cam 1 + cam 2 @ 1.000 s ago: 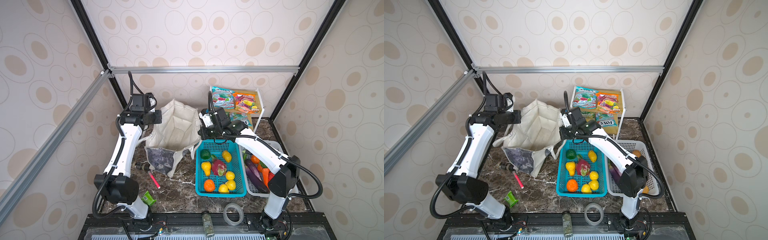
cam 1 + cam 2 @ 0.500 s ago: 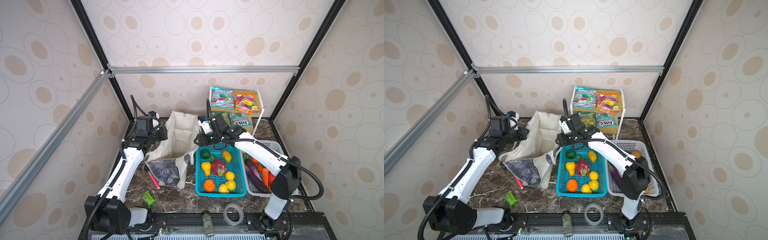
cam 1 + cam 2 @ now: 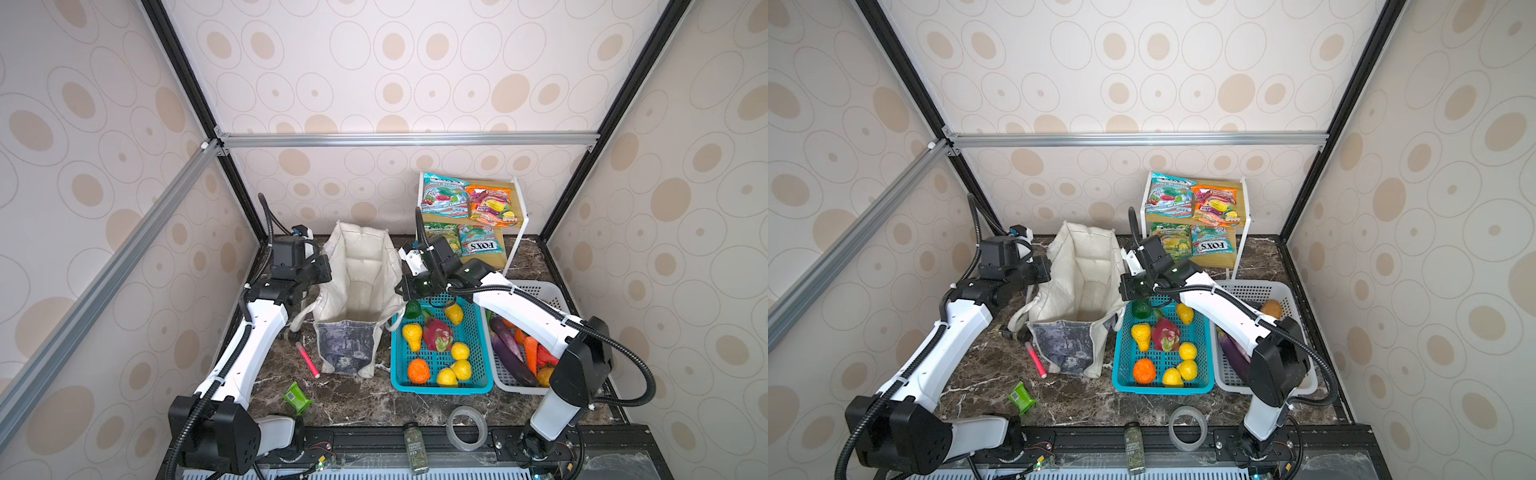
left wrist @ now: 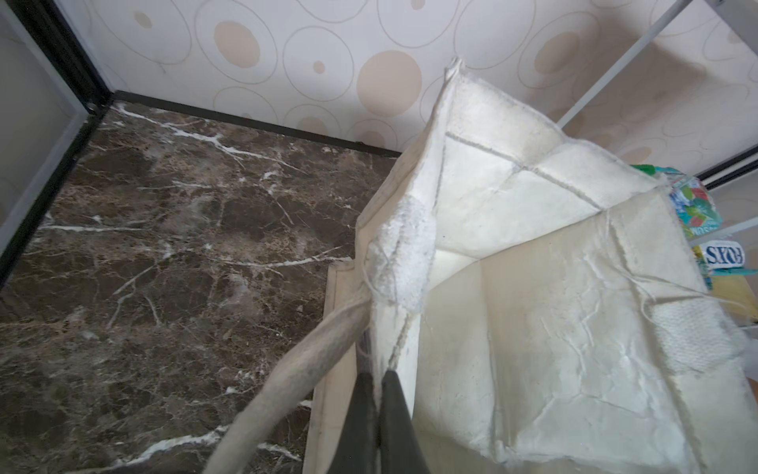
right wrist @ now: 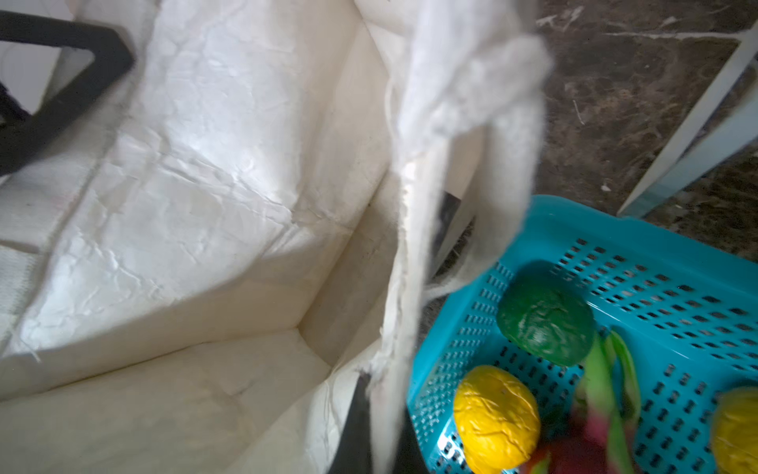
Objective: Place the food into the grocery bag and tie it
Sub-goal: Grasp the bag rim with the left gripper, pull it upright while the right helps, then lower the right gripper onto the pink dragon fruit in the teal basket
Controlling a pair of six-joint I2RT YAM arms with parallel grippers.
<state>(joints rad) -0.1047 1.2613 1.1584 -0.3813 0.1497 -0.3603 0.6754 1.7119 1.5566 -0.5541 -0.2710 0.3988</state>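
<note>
Top view: 4 candy packets (image 3: 444, 199), 1 bag (image 3: 361, 270)

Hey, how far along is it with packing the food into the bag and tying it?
Done: the grocery bag stands open, empty inside. In hand: left gripper and right gripper are shut on opposite rims, spreading its mouth. Left: fruit in the teal basket, vegetables in the white basket and candy packets on the shelf all go in, then tie the handles.

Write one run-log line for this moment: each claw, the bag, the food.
left claw: shut on grocery bag rim | right claw: shut on opposite rim | grocery bag: open, empty | food: none bagged
</note>
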